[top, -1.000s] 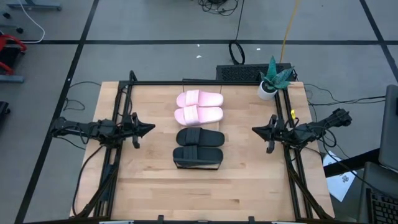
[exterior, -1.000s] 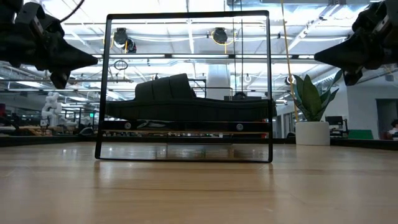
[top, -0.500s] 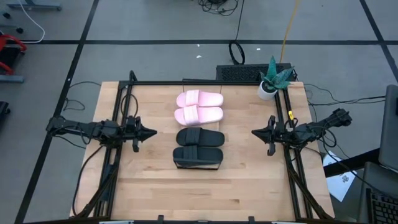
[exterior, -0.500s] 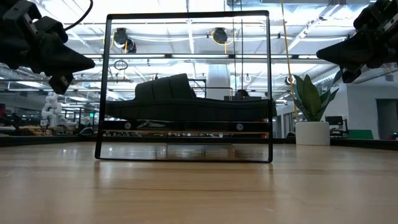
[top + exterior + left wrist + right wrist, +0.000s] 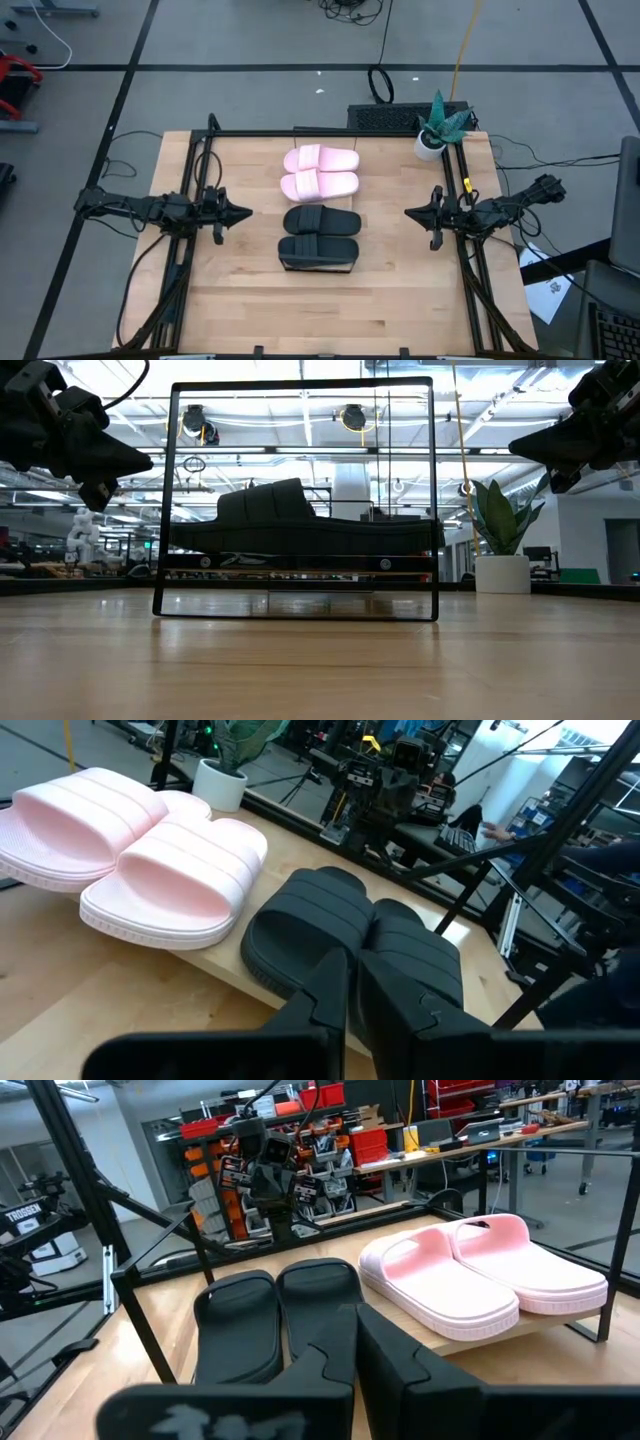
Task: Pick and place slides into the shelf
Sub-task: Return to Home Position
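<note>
Both pairs of slides lie on the shelf (image 5: 322, 206), a light wood plank with black wire end frames (image 5: 172, 500), at the table's middle. The pink pair (image 5: 320, 172) (image 5: 150, 850) (image 5: 480, 1275) is on its far half and the black pair (image 5: 320, 237) (image 5: 350, 930) (image 5: 280, 1310) on its near half, all soles down. My left gripper (image 5: 246, 213) (image 5: 353, 985) hovers shut to the left of the black pair, pointing at it. My right gripper (image 5: 408, 211) (image 5: 357, 1340) hovers shut to the right of it. Both stand above the tabletop and touch nothing.
A small potted plant (image 5: 437, 128) (image 5: 500, 530) stands at the table's far right corner. Black frame rails (image 5: 190, 250) run along the table's left and right edges under the arms. Bare tabletop (image 5: 320, 310) lies between the shelf and the near edge.
My left gripper has shifted a little toward the table's near edge and slightly down, staying shut. The slides and the shelf have not moved.
</note>
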Robot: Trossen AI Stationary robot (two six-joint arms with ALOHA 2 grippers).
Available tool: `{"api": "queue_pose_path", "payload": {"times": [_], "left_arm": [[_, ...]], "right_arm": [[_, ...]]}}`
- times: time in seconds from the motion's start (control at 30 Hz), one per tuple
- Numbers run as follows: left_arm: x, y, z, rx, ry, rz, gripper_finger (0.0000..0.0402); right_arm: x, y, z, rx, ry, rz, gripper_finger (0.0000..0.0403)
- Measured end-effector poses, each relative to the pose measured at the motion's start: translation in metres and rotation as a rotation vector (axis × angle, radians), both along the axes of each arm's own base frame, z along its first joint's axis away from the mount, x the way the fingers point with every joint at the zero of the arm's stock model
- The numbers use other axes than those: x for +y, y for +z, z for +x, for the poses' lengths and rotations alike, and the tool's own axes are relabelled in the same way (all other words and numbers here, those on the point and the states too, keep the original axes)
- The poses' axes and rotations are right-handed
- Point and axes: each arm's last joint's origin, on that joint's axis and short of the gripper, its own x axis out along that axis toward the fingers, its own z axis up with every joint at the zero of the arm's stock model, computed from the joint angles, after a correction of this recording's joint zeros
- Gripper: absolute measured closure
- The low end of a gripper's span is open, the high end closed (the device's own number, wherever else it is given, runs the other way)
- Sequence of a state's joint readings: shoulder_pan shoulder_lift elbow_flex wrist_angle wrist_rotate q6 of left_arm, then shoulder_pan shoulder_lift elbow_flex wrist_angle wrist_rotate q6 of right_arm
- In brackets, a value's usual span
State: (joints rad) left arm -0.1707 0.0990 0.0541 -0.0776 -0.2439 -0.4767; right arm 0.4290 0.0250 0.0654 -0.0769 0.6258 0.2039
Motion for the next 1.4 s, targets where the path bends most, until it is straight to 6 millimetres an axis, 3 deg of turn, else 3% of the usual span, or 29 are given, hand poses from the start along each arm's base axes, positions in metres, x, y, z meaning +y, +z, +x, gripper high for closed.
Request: {"api": "queue_pose_path", "payload": {"times": [0.53, 0.97, 1.4], "left_arm": [[0.0, 0.0, 0.0, 0.0, 0.0, 0.0, 0.04], [0.0, 0.0, 0.0, 0.0, 0.0, 0.001, 0.0374], [0.0, 0.0, 0.0, 0.0, 0.001, 0.001, 0.04]], "right_arm": [[0.0, -0.0001, 0.0, 0.001, 0.0, 0.0, 0.0403], [0.0, -0.0001, 0.0, 0.001, 0.0, 0.0, 0.0403], [0.0, -0.0001, 0.0, 0.001, 0.0, 0.0, 0.0403]]}}
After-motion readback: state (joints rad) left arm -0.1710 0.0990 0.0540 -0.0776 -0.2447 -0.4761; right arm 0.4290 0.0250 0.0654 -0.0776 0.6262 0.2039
